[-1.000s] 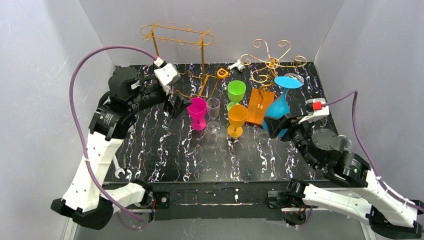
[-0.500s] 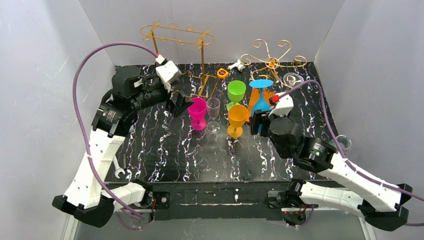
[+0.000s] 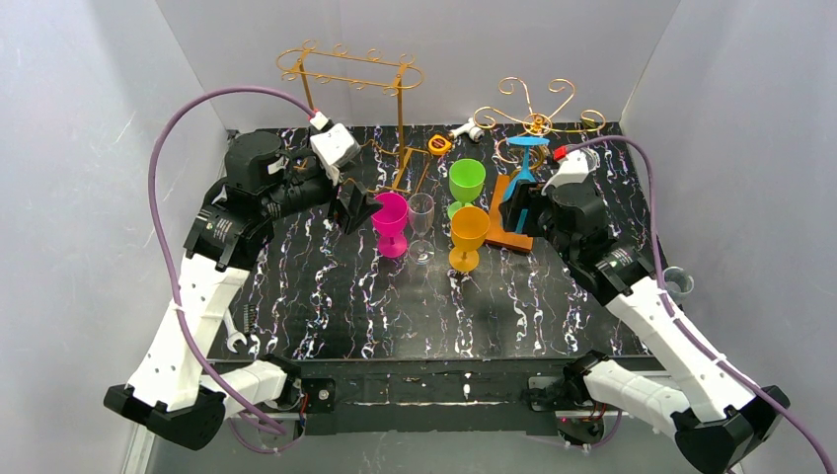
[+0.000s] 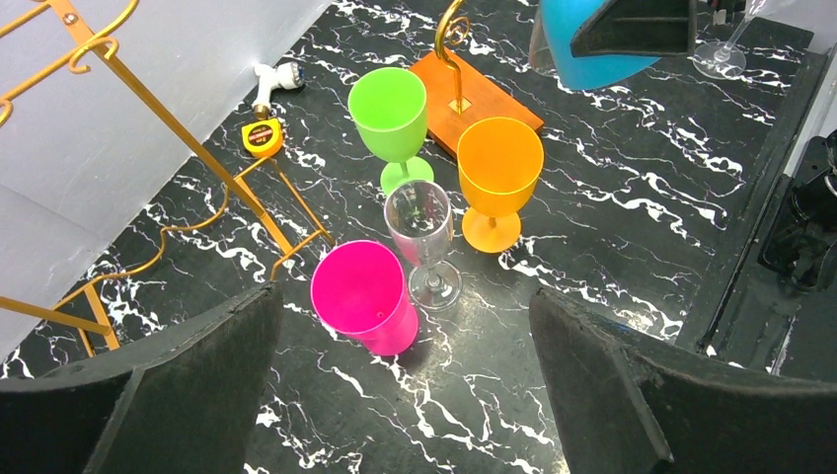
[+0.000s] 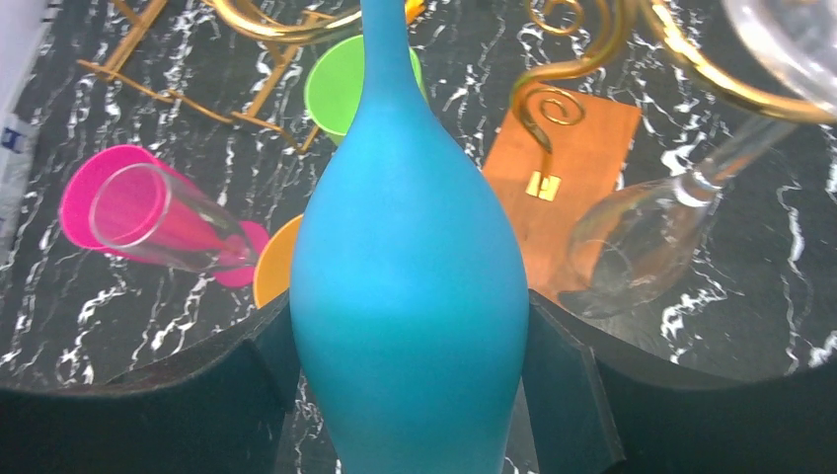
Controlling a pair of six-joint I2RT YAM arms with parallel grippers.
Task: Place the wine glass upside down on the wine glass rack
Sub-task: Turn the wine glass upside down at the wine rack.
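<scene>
While both arms reach out over the black marbled table, the nearest loose thing is a wrench by the near left corner. A small clear cup sits at the right edge.

Towards the middle stand four glasses, all upright. The orange glass is nearest. The clear glass and the pink glass stand side by side to its left, and the green glass is just behind the orange one.

The left gripper hangs just left of the pink glass. Its jaws are spread wide and it grips nothing; in the left wrist view the pink glass shows in the gap between the fingers.

The right gripper is closed on the bowl of the blue glass, a pad pressed to each side. It holds the glass upside down, off the table, over the wooden base of the scrolled rack, towards the far right corner. The stem points up among the rack's gold arms, and the foot is level with them. Whether the foot rests on an arm, I cannot tell.

Beside it, the right wrist view shows another clear glass hanging bowl-down from the same rack.

Along the far edge lie a tape measure and a small white piece. The tall rack stands at the far left.
</scene>
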